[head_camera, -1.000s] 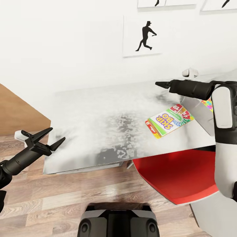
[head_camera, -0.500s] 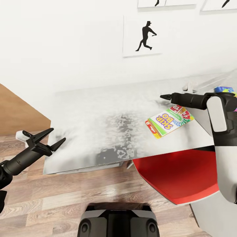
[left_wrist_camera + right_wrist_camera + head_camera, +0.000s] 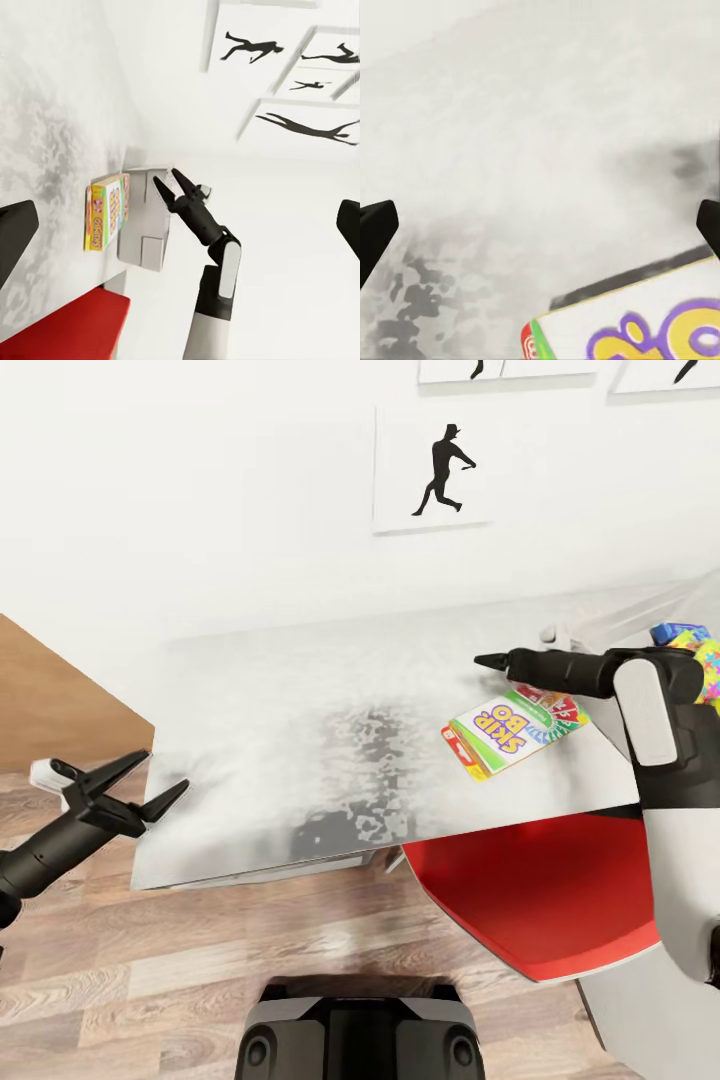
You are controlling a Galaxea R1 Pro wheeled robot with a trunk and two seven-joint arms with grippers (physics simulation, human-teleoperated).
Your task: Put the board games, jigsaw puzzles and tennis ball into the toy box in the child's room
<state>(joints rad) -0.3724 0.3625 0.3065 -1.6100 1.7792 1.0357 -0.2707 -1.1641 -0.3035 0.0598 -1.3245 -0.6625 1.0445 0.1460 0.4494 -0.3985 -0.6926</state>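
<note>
The right gripper [image 3: 497, 660] hovers low over the table [image 3: 300, 690], just past the far end of the board game [image 3: 515, 725]. Its fingers are spread wide with nothing between them, which looks like a setup for dropping onto the box. The game lies flat near the table's front edge, above a red seat [image 3: 530, 900]. Beside the right arm, a bright corner of the jigsaw puzzles [image 3: 706, 660] peeks out. The left gripper [image 3: 128, 780] hangs off the table's left end over the wood floor [image 3: 150, 960], fingers also apart and empty, likely parked out of the way.

The left wrist view shows both fingers of the right gripper [image 3: 169, 180] splayed in a V beside the game [image 3: 106, 210], while the head view gives them nearly edge-on. The right wrist view brings the game's lettered corner [image 3: 645, 322] close, right under the fingers.
</note>
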